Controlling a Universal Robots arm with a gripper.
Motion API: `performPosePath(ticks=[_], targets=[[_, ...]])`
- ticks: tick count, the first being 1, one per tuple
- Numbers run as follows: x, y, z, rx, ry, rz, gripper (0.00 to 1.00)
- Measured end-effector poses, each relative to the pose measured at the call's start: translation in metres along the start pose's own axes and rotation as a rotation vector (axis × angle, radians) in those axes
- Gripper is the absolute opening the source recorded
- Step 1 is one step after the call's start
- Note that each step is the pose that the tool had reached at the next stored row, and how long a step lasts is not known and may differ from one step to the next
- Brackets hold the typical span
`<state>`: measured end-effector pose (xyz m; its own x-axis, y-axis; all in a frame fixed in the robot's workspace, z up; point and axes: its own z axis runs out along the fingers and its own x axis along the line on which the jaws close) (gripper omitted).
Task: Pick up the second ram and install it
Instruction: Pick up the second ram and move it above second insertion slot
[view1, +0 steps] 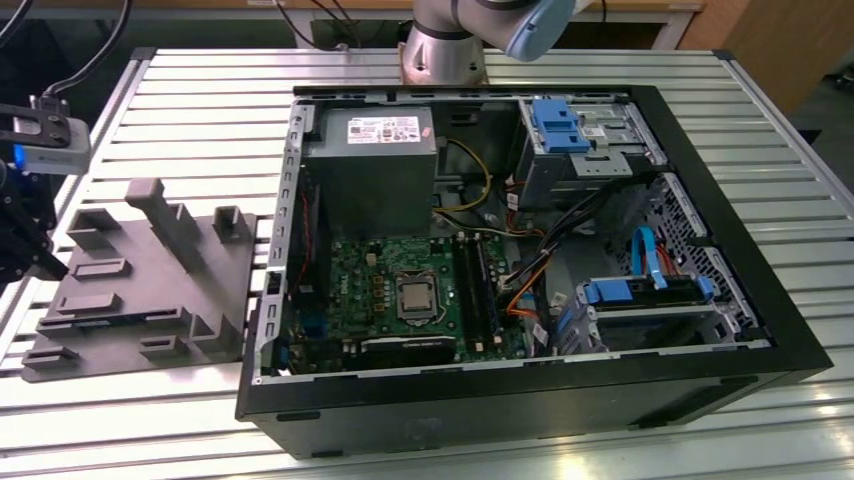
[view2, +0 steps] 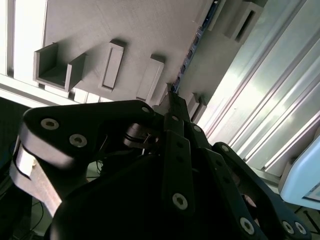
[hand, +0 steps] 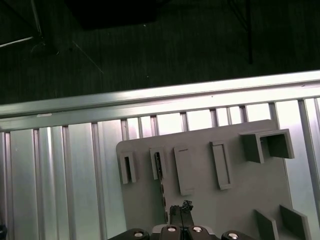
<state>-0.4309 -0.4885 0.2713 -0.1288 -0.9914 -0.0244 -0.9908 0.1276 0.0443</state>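
The step in hand, as I judge it, is the pick. I hang over the ribbed aluminium slat table (hand: 75, 175), above the grey moulded plastic tray (hand: 235, 210) at the exterior view's left. That is well apart from the green motherboard (view1: 387, 290) inside the open black sheet-metal computer case (view1: 747, 370).

The second ram (hand: 161, 190), a thin dark circuit strip standing on edge, runs from one raised slotted block on the tray toward my gripper (hand: 181, 211). In the second wrist view its line meets my gripper (view2: 173, 97). My jaws are drawn together with no gap I can make out. Whether the ram's edge is pinched between them or passes just beside them, I cannot tell.

To do this well, I reckon the strip wants gripping square across its flat faces. It should then come straight out along its holder. A skewed pull would likely bind it in the block or twist it between my pads.

The table is bright, hard metal, deeply grooved. The case has thin folded rims and is crowded with coloured cables. The tray is matt and faintly grainy, all rectangular blocks and pockets. The ram is rigid and very thin, dotted with tiny parts, so it probably tips easily. My linkages are matt black bars with silver rivets.
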Motion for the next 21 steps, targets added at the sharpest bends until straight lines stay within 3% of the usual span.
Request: performPosePath(ticks=[21], targets=[[0.0001, -0.0002, 0.0048, 0.0, 0.0, 0.0, 0.11]])
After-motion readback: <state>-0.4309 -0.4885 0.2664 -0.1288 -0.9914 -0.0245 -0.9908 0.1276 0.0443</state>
